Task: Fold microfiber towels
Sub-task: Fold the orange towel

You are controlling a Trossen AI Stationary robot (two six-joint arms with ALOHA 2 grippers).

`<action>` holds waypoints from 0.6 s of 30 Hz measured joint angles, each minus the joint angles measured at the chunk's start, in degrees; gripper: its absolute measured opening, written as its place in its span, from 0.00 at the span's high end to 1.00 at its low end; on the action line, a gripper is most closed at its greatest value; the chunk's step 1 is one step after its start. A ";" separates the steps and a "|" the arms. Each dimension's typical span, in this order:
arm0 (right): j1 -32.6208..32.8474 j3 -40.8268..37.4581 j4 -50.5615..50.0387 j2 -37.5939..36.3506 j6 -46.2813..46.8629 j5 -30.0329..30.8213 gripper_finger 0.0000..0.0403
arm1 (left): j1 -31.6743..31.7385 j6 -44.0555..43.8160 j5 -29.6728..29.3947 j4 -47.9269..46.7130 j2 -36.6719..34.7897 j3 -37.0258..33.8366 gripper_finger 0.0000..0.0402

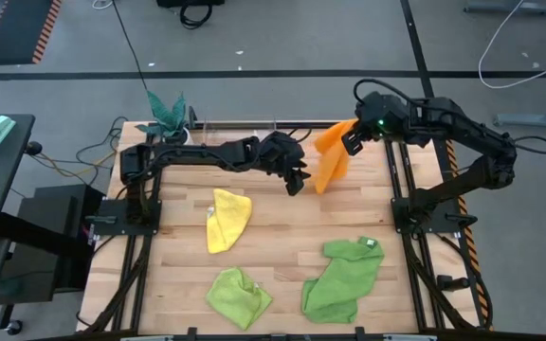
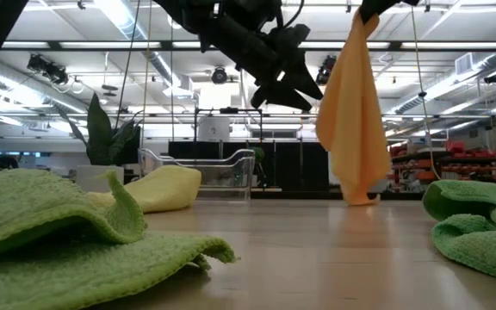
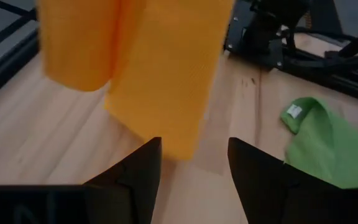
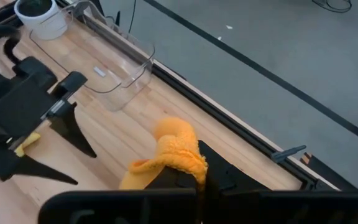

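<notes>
Orange towel (image 1: 331, 156): hangs in the air over the far right part of the bench (image 1: 282, 251), pinched at its top corner by the right gripper (image 1: 355, 135), jaws closed on the cloth. It drapes straight down in loose folds; in the low view its lower tip (image 2: 362, 196) reaches about to the bench surface, contact not clear.

Left gripper (image 1: 300, 182): just beside the hanging towel on its left, raised above the bench, jaws part open and empty. In its wrist view the two dark fingers (image 3: 143, 169) stand apart with the towel's lower edge in front of the gap, not touching.

Yellow towel (image 1: 226, 218): crumpled, left of centre, clear of both arms, bare wood all round.

Lime green towel (image 1: 238, 296): bunched near the front edge, left of centre, close to the rim.

Larger green towel (image 1: 344, 275): front right, spread loosely, white tag (image 1: 370, 243) at its far corner; apart from the lime one.

Open room: a broad bare strip of wood between the hanging towel and the three lying cloths.

Clear plastic bin (image 4: 114, 59): along the back edge.

Plant in a white pot (image 1: 168, 114): back left corner.
</notes>
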 joint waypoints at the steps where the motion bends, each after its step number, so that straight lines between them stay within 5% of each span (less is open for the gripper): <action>1: 0.36 0.00 -0.01 0.00 -0.02 0.01 1.00 | 0.36 0.01 0.01 0.06 -0.06 0.00 0.52; 18: 3.58 4.20 -0.02 0.05 -0.92 -0.32 1.00 | 3.63 0.10 5.27 1.28 0.17 0.02 0.52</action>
